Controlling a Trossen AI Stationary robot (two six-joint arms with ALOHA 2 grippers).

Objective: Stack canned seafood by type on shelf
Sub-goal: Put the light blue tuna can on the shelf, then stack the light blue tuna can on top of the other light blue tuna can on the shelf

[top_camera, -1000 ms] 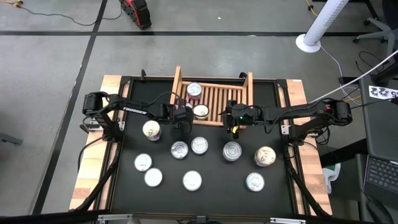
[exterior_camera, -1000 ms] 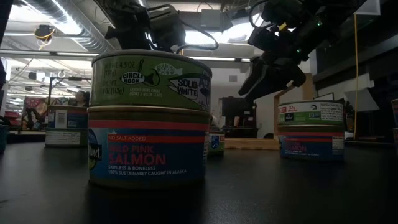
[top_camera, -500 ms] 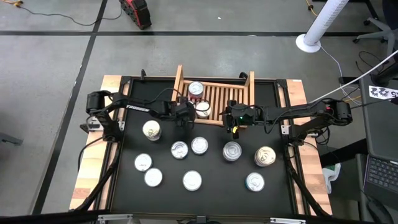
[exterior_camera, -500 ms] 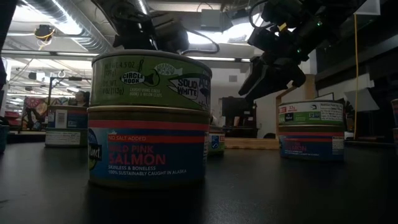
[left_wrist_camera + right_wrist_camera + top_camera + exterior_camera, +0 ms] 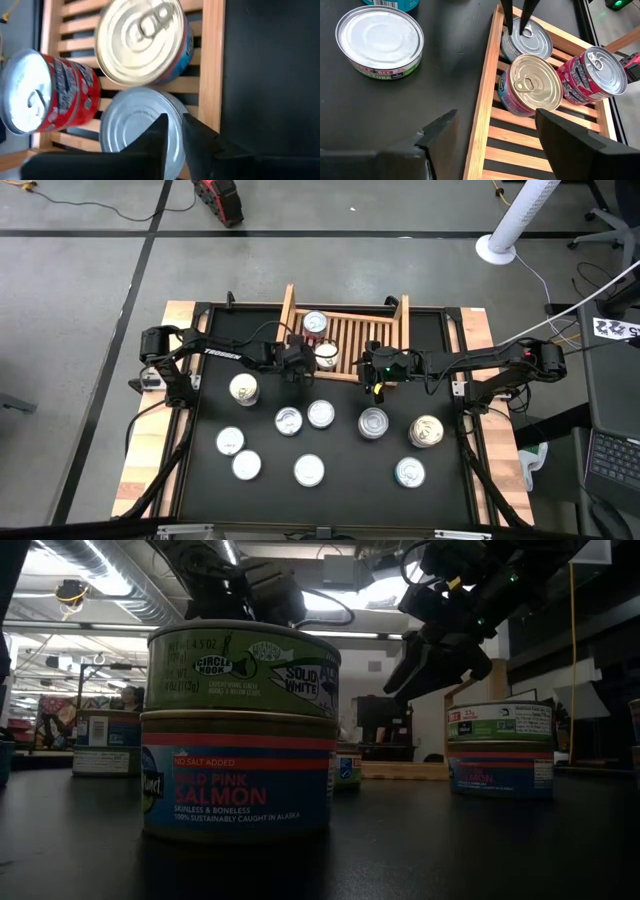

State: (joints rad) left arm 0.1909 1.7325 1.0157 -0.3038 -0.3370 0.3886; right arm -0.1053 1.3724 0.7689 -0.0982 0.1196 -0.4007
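Left gripper (image 5: 303, 360) now farther over shelf (image 5: 360, 340), fingers nearly closed above tin (image 5: 137, 131)

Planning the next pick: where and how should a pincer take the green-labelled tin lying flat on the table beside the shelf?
Probably from straight above, fingers closing across the low round side wall of the green-labelled tin. It lies flat, lid up, with bare table all round it, clear of the shelf.

Grey concrete floor (image 5: 80, 330) with dark tape lines. White ribbed duct (image 5: 518, 220) and red tool (image 5: 220, 200) on floor. Silver ceiling ducts (image 5: 110, 580), bright overhead lighting.
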